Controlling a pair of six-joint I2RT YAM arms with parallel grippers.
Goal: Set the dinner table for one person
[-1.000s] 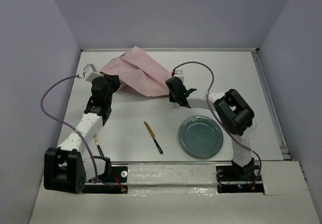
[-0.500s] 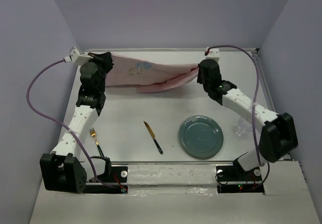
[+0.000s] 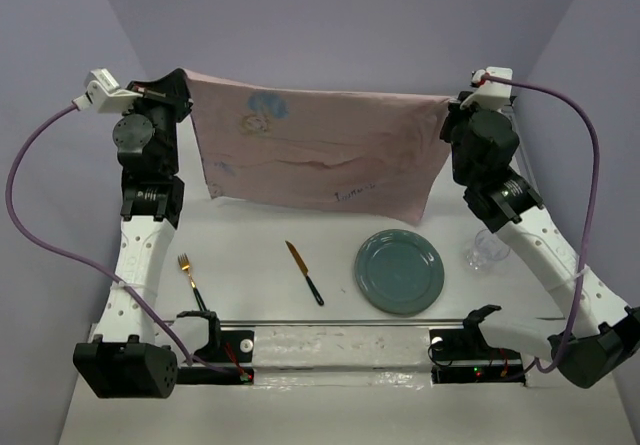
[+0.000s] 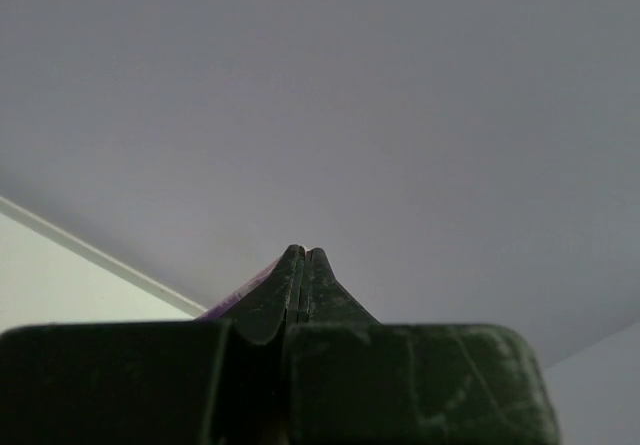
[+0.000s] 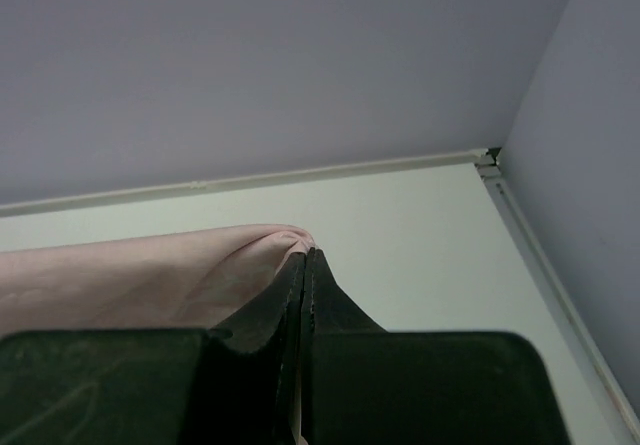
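Observation:
A pink cloth with blue print (image 3: pixel 320 150) hangs stretched wide between both arms, high above the back of the white dinner table (image 3: pixel 260 255). My left gripper (image 3: pixel 186 77) is shut on the cloth's top left corner; in the left wrist view (image 4: pixel 303 253) only a sliver of cloth (image 4: pixel 240 290) shows beside the closed jaws. My right gripper (image 3: pixel 449 105) is shut on the top right corner; the cloth (image 5: pixel 150 275) bunches at its tips (image 5: pixel 305 255). A teal plate (image 3: pixel 400 270), a knife (image 3: pixel 305 272) and a gold fork (image 3: pixel 190 280) lie on the table near the front.
A clear glass (image 3: pixel 485 250) stands right of the plate, close under the right arm. Purple walls enclose the table on three sides. The cloth's lower edge hangs just above the plate's far side.
Both arms have risen and spread apart, lifting the cloth off the table and pulling it from a bunched heap into a flat hanging sheet. The fork has come fully into sight.

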